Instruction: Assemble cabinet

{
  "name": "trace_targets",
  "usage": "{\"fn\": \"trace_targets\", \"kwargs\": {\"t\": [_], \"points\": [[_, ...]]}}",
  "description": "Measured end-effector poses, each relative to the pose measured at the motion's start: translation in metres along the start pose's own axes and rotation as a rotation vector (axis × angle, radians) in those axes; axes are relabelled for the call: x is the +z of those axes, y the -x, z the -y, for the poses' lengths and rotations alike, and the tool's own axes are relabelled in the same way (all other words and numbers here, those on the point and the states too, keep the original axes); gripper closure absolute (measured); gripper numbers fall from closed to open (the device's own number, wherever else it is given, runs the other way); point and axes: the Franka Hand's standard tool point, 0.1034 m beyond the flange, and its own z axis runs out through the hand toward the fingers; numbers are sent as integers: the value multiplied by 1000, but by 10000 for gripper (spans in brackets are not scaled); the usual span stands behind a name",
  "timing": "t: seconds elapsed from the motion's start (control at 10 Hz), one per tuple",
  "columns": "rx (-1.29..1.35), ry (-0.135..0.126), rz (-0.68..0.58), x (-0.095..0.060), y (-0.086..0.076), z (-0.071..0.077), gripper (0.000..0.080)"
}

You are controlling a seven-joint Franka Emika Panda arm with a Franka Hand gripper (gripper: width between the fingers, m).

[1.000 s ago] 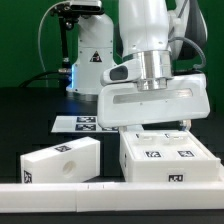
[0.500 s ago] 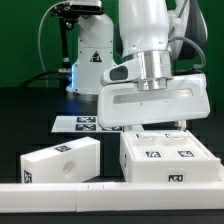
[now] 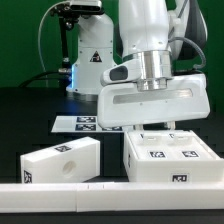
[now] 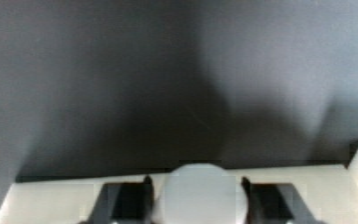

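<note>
Black table (image 3: 30, 125), gripper (image 4: 194, 198) tight on the white cabinet box (image 3: 170, 162).

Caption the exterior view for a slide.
Gripper at the far edge of a tagged cabinet box; second cabinet part to the exterior view's left.

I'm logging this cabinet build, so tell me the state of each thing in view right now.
gripper: low over the box's far edge, shut on the box.
box: on the table, tags up, joined to nothing.
block: on the table, hole facing front, apart from the box, untouched.
rail: lying along the front, untouched.
marker board: flat on the table, behind the block.
</note>
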Motion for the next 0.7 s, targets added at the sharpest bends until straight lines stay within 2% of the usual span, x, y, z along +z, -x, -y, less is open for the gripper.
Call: {"fn": "trace_targets", "kwargs": {"t": [0.4,0.5,0.7], "points": [[8,-1,2,-1,0,1,578],[43,-1,23,-8,0,4,578],[85,-2,74,-35,-12,7,577]]}}
